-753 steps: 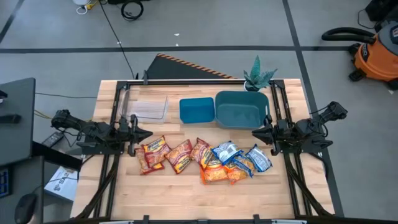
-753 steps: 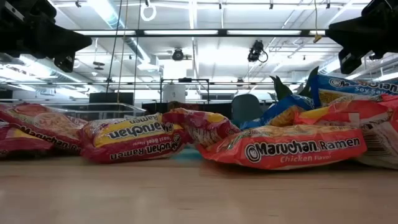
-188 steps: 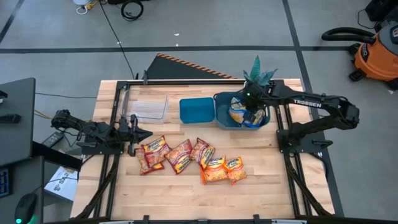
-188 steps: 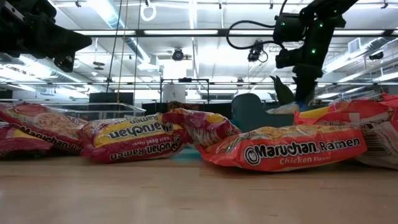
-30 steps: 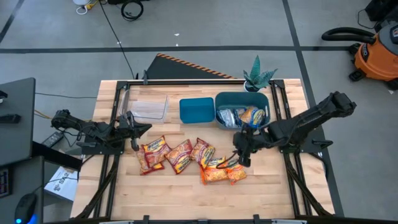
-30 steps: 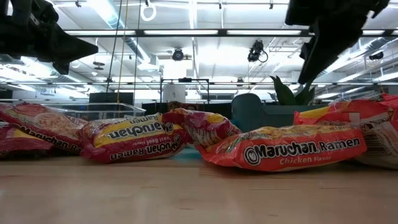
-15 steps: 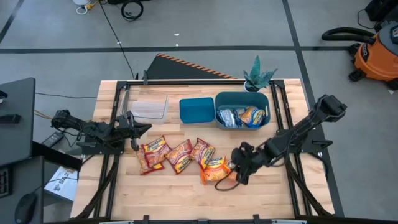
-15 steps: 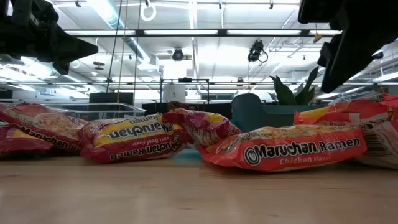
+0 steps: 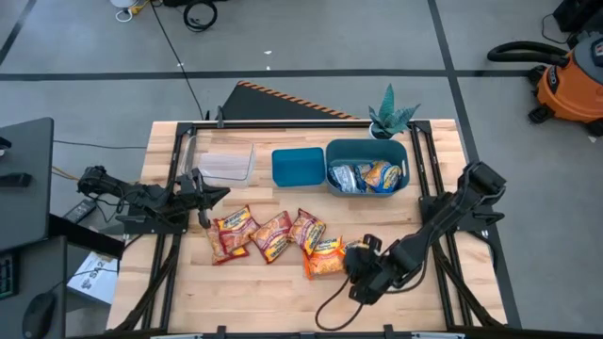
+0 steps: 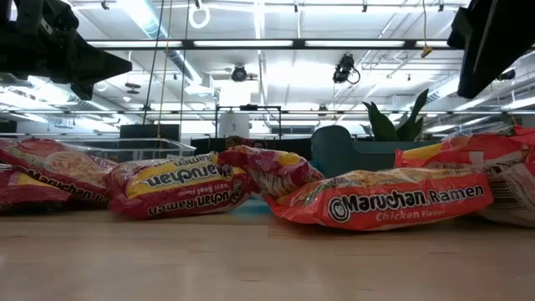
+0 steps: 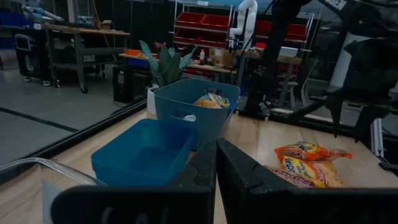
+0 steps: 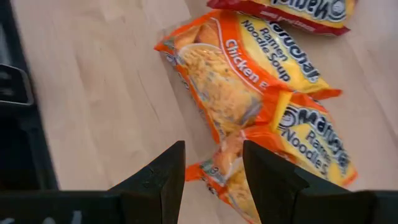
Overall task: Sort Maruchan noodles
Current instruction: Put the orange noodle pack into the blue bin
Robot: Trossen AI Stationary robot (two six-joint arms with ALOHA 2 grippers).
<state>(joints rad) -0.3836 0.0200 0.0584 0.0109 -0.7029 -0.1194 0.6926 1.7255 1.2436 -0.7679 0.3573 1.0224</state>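
Four red Maruchan packets point(image 9: 231, 234) point(image 9: 273, 235) point(image 9: 303, 228) lie flat in a row on the table's middle. Right of them lie two orange packets point(image 12: 217, 81) point(image 12: 305, 143), the one overlapping the other. Blue-and-white packets point(image 9: 366, 176) lie in the deep teal bin point(image 9: 332, 151). My right gripper point(image 12: 211, 180) hovers open, slanting down over the place where the two orange packets meet, one finger on each side, touching nothing. In the high view it point(image 9: 356, 266) partly hides the right orange packet. My left gripper point(image 11: 216, 163) waits shut at the table's left, pointing level.
A shallow teal bin point(image 9: 299, 167) stands left of the deep one, and a clear tray point(image 9: 224, 162) left of that, all along the far side. A potted plant point(image 9: 389, 115) stands behind the deep bin. Bare wood point(image 9: 264, 292) lies toward the near edge.
My right gripper has swung away from the deep bin toward the table's near edge and come over the orange packets, turning a good way as it went and opening wider. The red and orange packets have not moved.
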